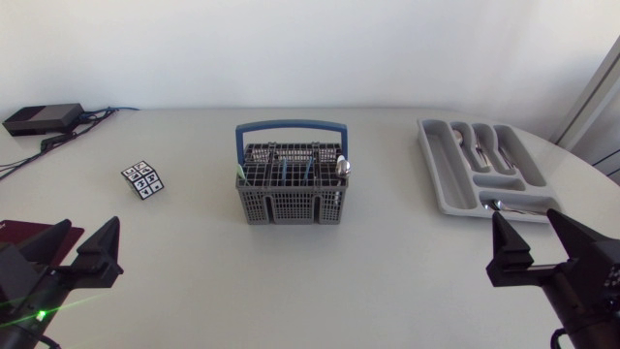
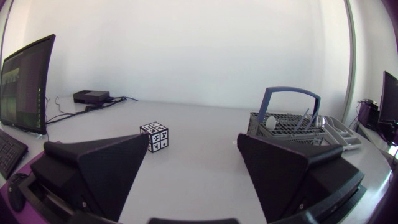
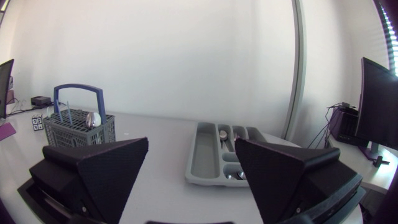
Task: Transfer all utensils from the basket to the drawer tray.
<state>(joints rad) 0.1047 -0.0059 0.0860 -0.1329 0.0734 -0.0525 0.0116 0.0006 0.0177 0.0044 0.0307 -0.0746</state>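
Note:
A grey cutlery basket with a blue handle stands mid-table, with several utensils upright in it, among them a spoon at its right end. The grey drawer tray lies at the right rear, some cutlery in its compartments. My left gripper rests open and empty near the front left corner. My right gripper rests open and empty at the front right, just before the tray. From the left wrist the basket is ahead to the right. From the right wrist the tray lies ahead, the basket off to the left.
A small cube with black-and-white markers sits left of the basket, also ahead of the left gripper. A black box with cables lies at the rear left corner. A dark red flat item lies by the left arm.

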